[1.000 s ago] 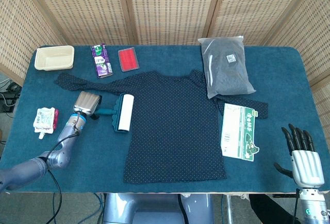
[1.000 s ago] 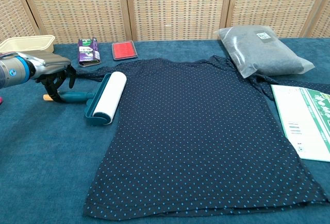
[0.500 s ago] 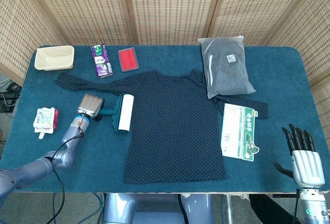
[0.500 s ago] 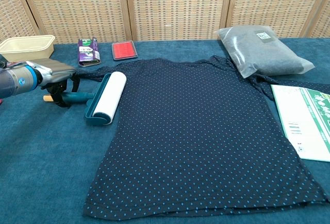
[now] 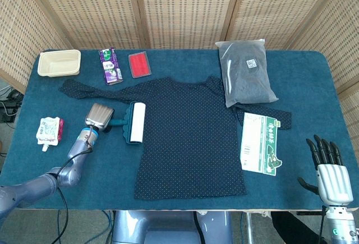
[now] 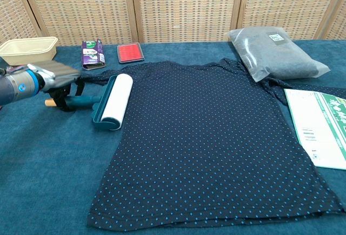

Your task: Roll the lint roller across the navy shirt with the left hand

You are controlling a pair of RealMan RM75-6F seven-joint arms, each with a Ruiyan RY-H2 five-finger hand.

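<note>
**Roller gripped at the shirt's edge, first pass pending**

Left hand [image 6: 57, 81] down on the teal handle of the white-drummed lint roller [image 6: 111, 102], dark fingers [image 6: 66, 95] curled around the handle; grip looks closed, though the silver back of the hand covers most of it in the head view. White drum lying lengthwise at the left hem of the navy dotted shirt [image 5: 188, 137], touching or just overlapping the cloth; hard to say which. Shirt spread flat mid-table, one sleeve running towards the far left.

Judged stage: grasp made, rolling not properly begun; next move calls for pushing the drum rightward across the fabric, pressing lightly enough not to bunch the cloth.

Right hand [image 5: 328, 168] idle at the near right corner, dark fingers straight and fanned apart, holding nothing; absent from the chest view.

Thumb side of the left hand hidden; wooden handle tip barely peeking out behind; left forearm cut off at the frame edge.
</note>
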